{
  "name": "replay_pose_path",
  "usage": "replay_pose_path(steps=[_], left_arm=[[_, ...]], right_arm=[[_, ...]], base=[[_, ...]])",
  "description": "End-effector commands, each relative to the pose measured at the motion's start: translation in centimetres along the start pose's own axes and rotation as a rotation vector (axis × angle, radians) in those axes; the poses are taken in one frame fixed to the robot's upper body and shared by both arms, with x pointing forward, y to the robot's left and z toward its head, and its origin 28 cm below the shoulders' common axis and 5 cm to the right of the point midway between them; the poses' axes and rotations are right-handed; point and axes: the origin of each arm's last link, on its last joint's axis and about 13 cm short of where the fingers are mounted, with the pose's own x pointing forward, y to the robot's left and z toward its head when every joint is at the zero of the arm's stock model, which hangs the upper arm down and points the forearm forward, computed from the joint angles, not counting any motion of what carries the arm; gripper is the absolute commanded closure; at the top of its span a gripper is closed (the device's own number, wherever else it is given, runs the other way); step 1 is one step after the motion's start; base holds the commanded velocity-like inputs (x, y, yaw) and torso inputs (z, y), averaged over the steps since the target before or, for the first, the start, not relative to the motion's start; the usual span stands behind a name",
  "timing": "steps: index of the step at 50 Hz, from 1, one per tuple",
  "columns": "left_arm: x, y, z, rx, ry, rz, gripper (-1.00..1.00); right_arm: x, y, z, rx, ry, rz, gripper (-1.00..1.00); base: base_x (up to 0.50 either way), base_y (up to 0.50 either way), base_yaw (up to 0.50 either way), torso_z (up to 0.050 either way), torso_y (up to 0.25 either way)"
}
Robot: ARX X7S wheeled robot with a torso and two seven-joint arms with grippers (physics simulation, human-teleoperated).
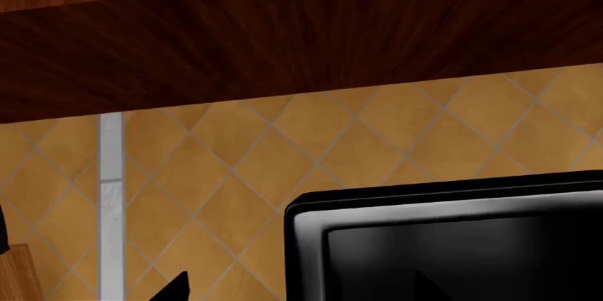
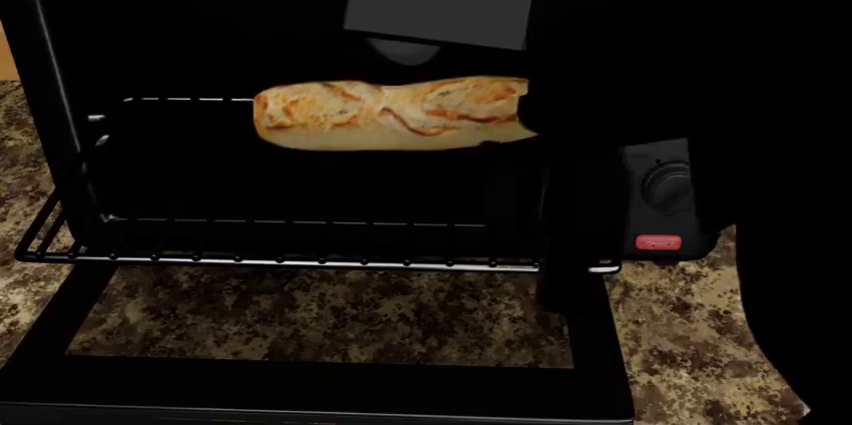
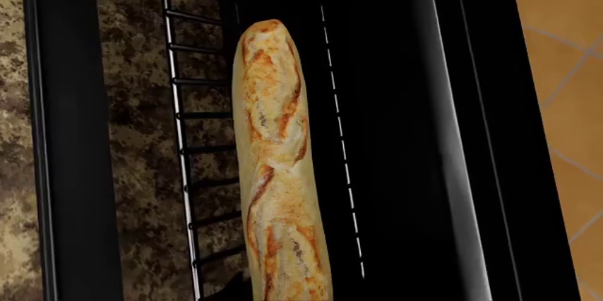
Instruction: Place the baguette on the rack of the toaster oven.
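The golden-brown scored baguette [image 2: 389,114] is held level inside the open boxy black toaster oven [image 2: 665,196], above the thin dark wire rack [image 2: 306,260] with its silvery front bar. Its right end is hidden behind the dark right hand [image 2: 526,116], apparently clasped there. The left hand's state cannot be told. Speckled brown worktop [image 2: 665,345] is seen below.
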Motion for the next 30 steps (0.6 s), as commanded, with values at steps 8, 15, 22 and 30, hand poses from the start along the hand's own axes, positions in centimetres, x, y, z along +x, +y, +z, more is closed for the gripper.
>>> replay_pose_path(steps=[8,15,22,30], left_arm=[[0.0,0.0,0.0,-0.001,-0.001,0.0,-1.0],[0.0,0.0,0.0,0.0,-0.001,0.0,-1.0],[0.0,0.0,-0.1,0.002,-0.002,-0.002,-1.0],[0.0,0.0,-0.1,0.003,-0.002,-0.003,-1.0]], right_arm=[[1.4,0.0,0.0,-0.008,0.021,0.019,1.0],[1.7,0.1,0.0,-0.011,0.026,0.028,1.0],[1.8,0.0,-0.2,-0.013,0.035,0.027,1.0],[2.2,-0.3,-0.3,-0.003,0.041,0.019,1.0]], base=[[0.0,0.0,0.0,0.0,0.0],[0.0,0.0,0.0,0.0,0.0],[0.0,0.0,0.0,0.0,0.0],[0.0,0.0,0.0,0.0,0.0]])
